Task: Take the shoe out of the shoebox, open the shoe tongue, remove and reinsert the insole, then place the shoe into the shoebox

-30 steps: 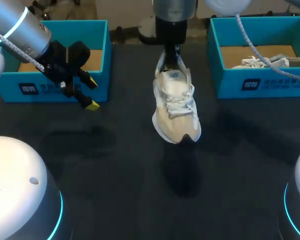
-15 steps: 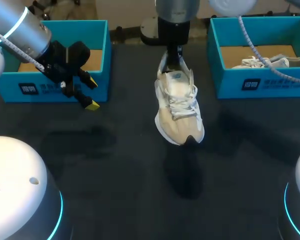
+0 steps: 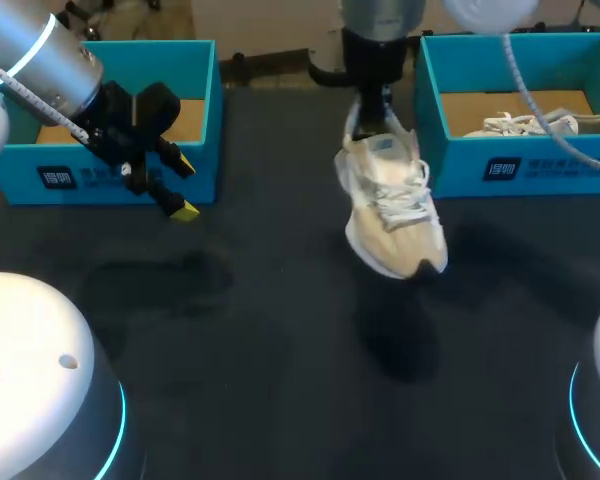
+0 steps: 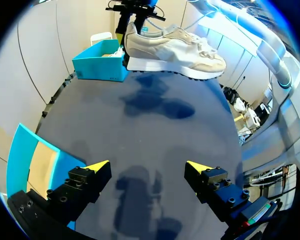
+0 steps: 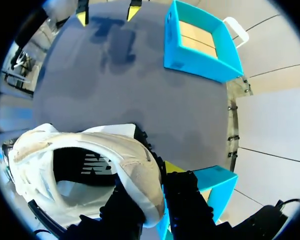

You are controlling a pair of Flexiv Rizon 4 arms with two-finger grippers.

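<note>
Head view first: the right gripper [image 3: 372,118] has the shoe [image 3: 392,205] pinched at the heel, with the whole thing hanging in the air above the table [image 3: 230,330], sole not touching. It sits just left of the right shoebox [image 3: 500,170], which has a second shoe [image 3: 540,122] lying in it. The left gripper [image 3: 184,188] is parked in front of the left shoebox [image 3: 130,172], fingers spread, holding nothing.

My read is that the tongue and insole work is most likely done and the shoe is being put back, since it's moving toward the right shoebox. So the next move wants the shoe carried on right and placed in the right shoebox.

Left wrist view: both yellow tips are wide apart with only bare table between them. The shoe floats well ahead, side-on, with its shadow on the cloth below it. There's loads of open room in between — the whole middle of the table.

Right wrist view: the fingers are clamped on the heel wall from both sides, and it looks like a solid grip. The right shoebox's corner is right beside the gripper, so that's the edge I'd watch. Lowering straight down here risks clipping the wall, so I'd go on right, over the box, first. The left shoebox is well apart, off past the open table.
</note>
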